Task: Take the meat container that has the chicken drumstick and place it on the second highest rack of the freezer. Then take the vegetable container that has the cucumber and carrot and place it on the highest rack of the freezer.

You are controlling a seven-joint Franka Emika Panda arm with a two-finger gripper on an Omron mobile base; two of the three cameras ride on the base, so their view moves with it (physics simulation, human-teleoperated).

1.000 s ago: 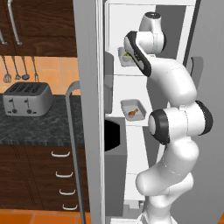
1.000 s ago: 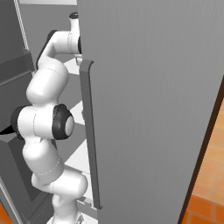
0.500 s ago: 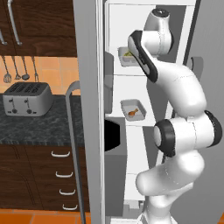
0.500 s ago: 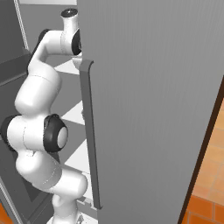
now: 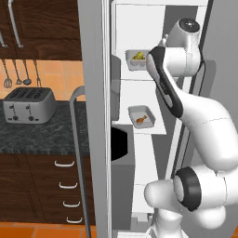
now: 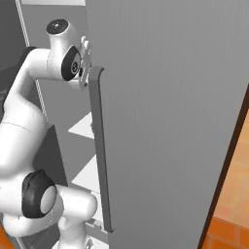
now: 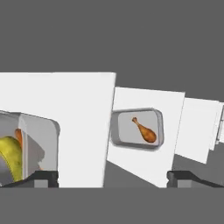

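The freezer (image 5: 139, 90) stands open, white inside. On its highest rack sits the vegetable container (image 5: 136, 60), also seen at the left of the hand view (image 7: 39, 144), with the cucumber (image 7: 11, 161) and the carrot (image 7: 18, 134) in it. One rack lower rests the meat container (image 5: 142, 117) (image 7: 137, 128) with the chicken drumstick (image 7: 145, 130) lying in it. My gripper (image 7: 112, 178) is open, its fingertips (image 7: 43, 177) far apart and nothing between them. It hangs just off the vegetable container's near side, apart from it. My arm (image 5: 186, 97) covers the shelves' right part.
The grey freezer door (image 5: 93, 116) with its bar handle (image 5: 76, 158) stands open at the left. Another grey door (image 6: 170, 121) with a long handle (image 6: 99, 146) is close beside my hand. A toaster (image 5: 29, 105) sits on the dark counter (image 5: 42, 135) further left.
My hand has drawn back to the right, away from the highest rack, and the elbow has risen. The vegetable container stays on the rack.
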